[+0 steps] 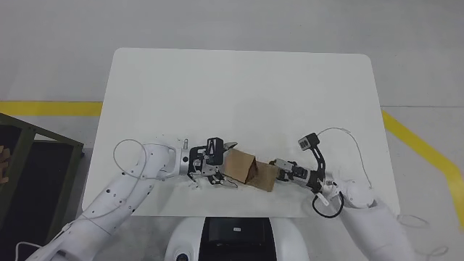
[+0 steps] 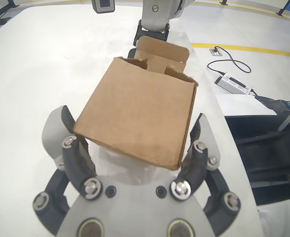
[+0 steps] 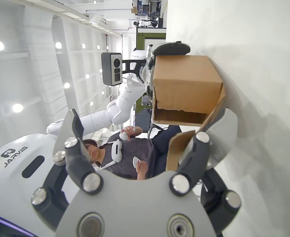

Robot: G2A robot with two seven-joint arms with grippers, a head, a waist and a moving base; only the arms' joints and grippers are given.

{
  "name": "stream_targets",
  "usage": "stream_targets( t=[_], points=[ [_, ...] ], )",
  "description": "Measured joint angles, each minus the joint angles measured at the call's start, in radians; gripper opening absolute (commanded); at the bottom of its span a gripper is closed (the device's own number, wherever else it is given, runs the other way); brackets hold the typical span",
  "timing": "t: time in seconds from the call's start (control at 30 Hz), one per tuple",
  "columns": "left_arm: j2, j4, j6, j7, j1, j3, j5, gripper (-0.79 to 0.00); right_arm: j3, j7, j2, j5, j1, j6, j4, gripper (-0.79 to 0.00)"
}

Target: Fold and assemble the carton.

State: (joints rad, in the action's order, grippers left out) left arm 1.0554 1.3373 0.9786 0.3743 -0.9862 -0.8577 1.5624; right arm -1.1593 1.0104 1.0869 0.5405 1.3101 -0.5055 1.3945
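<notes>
A brown carton [image 1: 249, 170] lies near the table's front edge between my two grippers. My left gripper [image 1: 229, 164] straddles its closed end [image 2: 140, 109], and both fingers [image 2: 68, 124] touch the carton's sides. That end sits slightly raised off the table. The far end is open, with a rounded flap [image 2: 162, 50] standing up. My right gripper [image 3: 149, 119] is open at that open end [image 3: 179, 114]. One of its fingers [image 3: 209, 144] is well above the table, beside a loose flap [image 3: 178, 146]. The carton's side [image 3: 187, 75] faces this view.
The white table [image 1: 239, 87] is bare behind the carton. A dark green cart [image 1: 29, 167] stands off the table's left side. A power adapter [image 2: 234, 85] with its cable lies on the floor beyond the table's edge.
</notes>
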Motion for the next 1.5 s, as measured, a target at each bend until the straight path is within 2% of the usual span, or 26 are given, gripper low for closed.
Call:
stream_targets(
  t=[0.23,0.43,0.67,0.83,1.17,1.5],
  points=[
    [0.0,-0.006,0.005,0.0,0.001,0.002,0.0,0.0,0.031,-0.026,0.009,-0.021,-0.024,0.042,0.016,0.0],
    [0.0,-0.008,0.006,-0.001,0.002,0.002,-0.001,0.0,0.016,-0.068,0.003,-0.125,-0.03,0.074,0.019,0.0],
    [0.0,-0.01,0.009,0.002,0.002,0.002,-0.002,0.0,-0.081,-0.079,-0.018,-0.188,-0.036,0.09,0.038,0.0],
    [-0.001,-0.009,0.006,0.007,0.002,0.0,0.0,0.0,-0.167,-0.049,-0.04,-0.237,-0.031,0.148,0.087,0.0],
    [-0.001,0.005,0.015,0.034,0.022,0.003,0.023,0.0,-0.33,0.121,-0.084,-0.261,0.11,0.329,0.294,0.0],
    [0.016,-0.027,0.019,0.083,0.065,0.055,0.063,0.0,-0.373,0.128,-0.094,-0.207,0.284,0.264,0.36,0.0]
  ],
)
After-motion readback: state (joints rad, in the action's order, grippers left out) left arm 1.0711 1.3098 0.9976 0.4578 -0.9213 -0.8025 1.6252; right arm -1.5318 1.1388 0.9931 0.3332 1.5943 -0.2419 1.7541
